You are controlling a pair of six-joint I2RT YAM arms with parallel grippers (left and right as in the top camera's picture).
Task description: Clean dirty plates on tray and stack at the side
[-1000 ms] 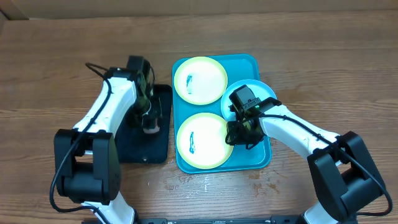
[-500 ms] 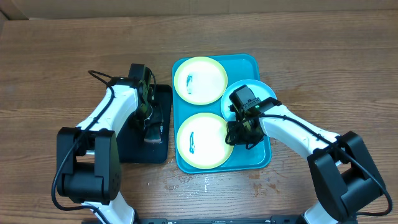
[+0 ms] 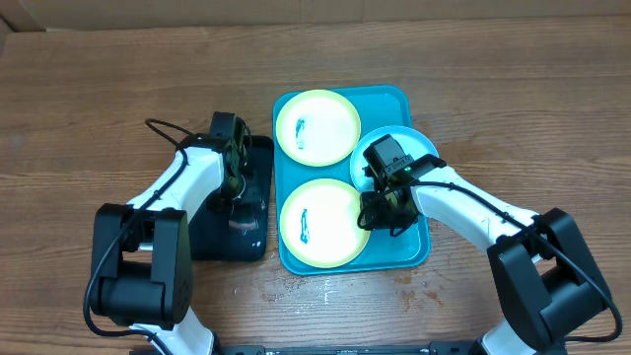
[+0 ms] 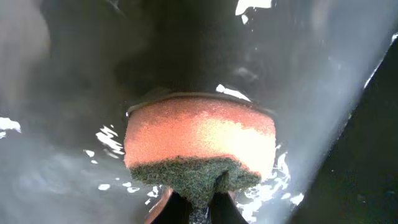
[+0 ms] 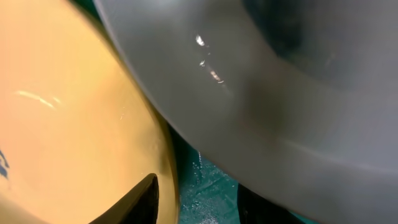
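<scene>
From overhead, the tray (image 3: 414, 258) lay at the middle of the frame on the wooden table (image 3: 99, 89), carrying all three plates. The upper plate (image 3: 317, 126) and the lower plate (image 3: 323, 223), both yellow-green rimmed, each bore a blue smear. The light-blue plate (image 3: 422, 146) sat at the tray's right edge, largely hidden by the right arm.

Left of the tray lay the black tray (image 3: 258, 158), with the left gripper (image 3: 237, 209) low over it. That view hid what it held. The left wrist view supplied it: the left gripper (image 4: 200, 210) was pinched on the green scouring edge of an orange sponge (image 4: 200, 134), which was against the wet, glinting black tray (image 4: 74, 62).

Overhead, the right gripper (image 3: 383, 209) was down between the lower plate and the light-blue plate, its fingers hidden. The right wrist view showed the right gripper (image 5: 196, 202) with its fingers (image 5: 140, 199) parted. The lower plate (image 5: 74, 112) filled the left of that frame, the light-blue plate (image 5: 280, 112) the upper right, and a strip of tray (image 5: 202, 180) showed between them.
</scene>
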